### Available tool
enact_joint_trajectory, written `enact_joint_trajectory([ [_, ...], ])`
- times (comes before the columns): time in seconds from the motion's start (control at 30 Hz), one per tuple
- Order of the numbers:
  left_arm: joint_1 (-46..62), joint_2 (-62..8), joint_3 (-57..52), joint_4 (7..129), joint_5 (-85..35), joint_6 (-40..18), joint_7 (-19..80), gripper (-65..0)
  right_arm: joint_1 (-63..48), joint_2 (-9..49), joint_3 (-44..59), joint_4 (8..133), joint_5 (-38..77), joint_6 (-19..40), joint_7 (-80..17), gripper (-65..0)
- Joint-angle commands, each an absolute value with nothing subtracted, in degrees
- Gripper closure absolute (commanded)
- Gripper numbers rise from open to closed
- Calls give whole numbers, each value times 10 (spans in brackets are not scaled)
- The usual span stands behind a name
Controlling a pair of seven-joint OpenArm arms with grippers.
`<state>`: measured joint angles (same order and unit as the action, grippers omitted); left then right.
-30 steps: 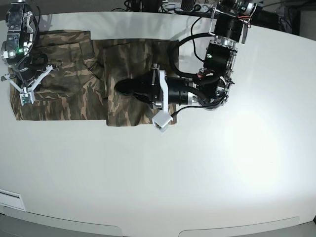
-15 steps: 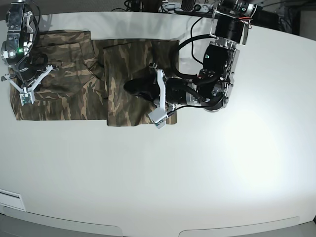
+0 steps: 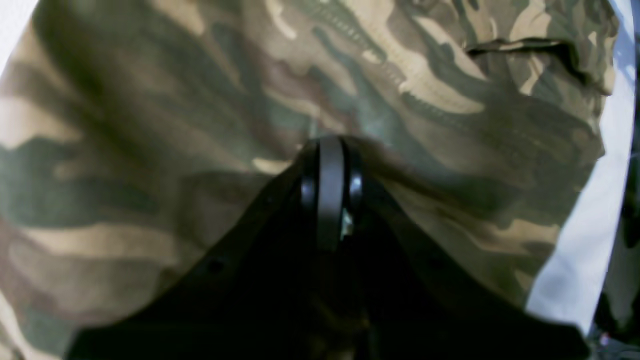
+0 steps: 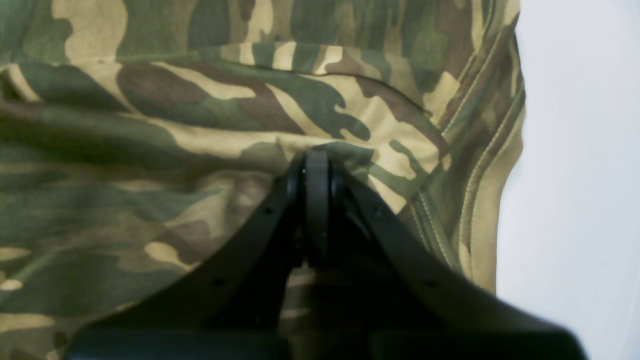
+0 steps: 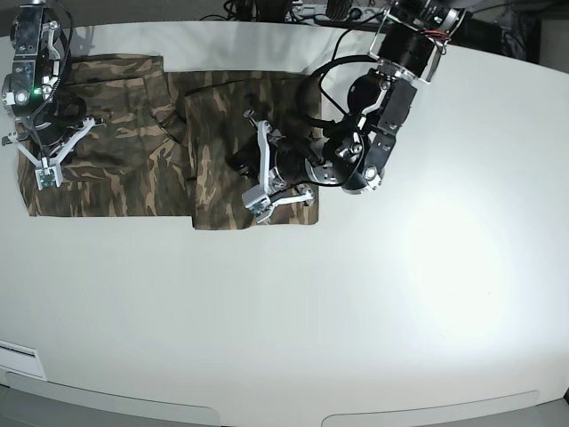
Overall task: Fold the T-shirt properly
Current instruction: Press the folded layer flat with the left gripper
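The camouflage T-shirt (image 5: 133,169) lies flat on the white table (image 5: 356,311) at the back left, with its right part folded over as a darker panel. My left gripper (image 5: 238,164) lies low over that panel. In the left wrist view it (image 3: 327,147) is shut, with its tips above the cloth (image 3: 150,150). My right gripper (image 5: 46,133) is over the shirt's left end. In the right wrist view it (image 4: 316,162) is shut above the cloth next to the stitched hem.
Cables and equipment (image 5: 338,11) sit along the table's back edge behind the left arm's base. Bare white table shows beside the shirt in the right wrist view (image 4: 575,150) and the left wrist view (image 3: 590,225). A white label (image 5: 18,360) lies at the front left edge.
My left gripper has come down over the folded panel and its wrist has turned. The right arm has not moved.
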<state>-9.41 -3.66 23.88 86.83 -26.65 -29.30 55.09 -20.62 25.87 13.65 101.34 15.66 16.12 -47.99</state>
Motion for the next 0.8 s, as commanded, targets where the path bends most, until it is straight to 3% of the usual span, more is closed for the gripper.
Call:
enact_joint_trajectory([
  [0.0,-97,-34,249,866,-246,-290,566,0,-204,265,136,1017,166,169,-507,-91],
  [0.13,-89,-37,258,865,-243,-290,557,0,-184,265,136,1049,166,169,-509,-304],
  [0.2,-86,-46,258,865,-242,-290,557,0,-175,266,137,1077,164,164,-509,-350],
  [0.37,-83,-80,258,865,-244,-290,557,0,-150,267,167,1138,114,117,-508,-350],
  [0.53,-81,-122,258,865,-251,-291,557,0,-146,267,253,1131,135,100,-511,-350],
  [0.77,-81,-163,258,865,-277,-298,555,0,-146,267,377,1011,274,182,-535,-350],
])
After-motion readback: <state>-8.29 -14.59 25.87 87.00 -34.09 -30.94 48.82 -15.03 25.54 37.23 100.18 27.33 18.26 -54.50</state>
